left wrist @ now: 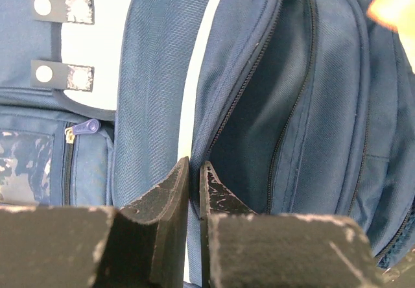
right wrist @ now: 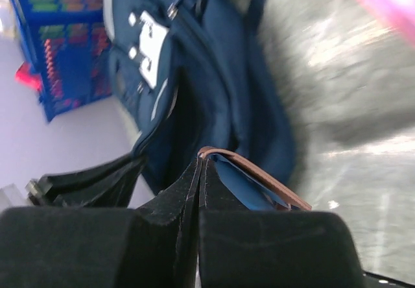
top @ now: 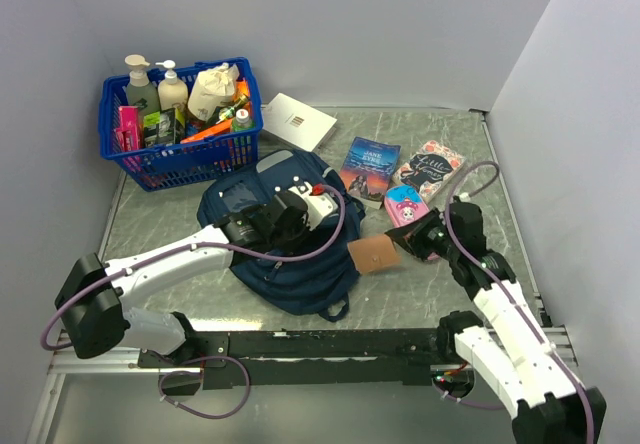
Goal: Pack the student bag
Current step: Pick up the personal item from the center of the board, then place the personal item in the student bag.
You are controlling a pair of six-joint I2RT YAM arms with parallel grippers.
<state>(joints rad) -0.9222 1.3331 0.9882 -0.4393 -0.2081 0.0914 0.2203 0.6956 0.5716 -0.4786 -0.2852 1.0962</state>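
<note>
Fabric of student bag (top: 290, 269) pinched in left claw (left wrist: 194, 166); right claw (right wrist: 201, 165) clamps flat brown booklet (top: 373, 255).

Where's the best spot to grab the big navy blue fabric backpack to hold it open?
The loose fabric lip beside the zip of the navy blue fabric backpack, pinched from above: it lies flat, mouth gaping upward, so that edge stands free.

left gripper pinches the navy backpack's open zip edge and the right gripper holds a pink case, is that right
One thing is off: the right gripper is shut on a thin brown flat booklet, not a pink case, as the right wrist view shows. The left gripper does pinch the open zip edge of the navy blue fabric backpack.
</note>
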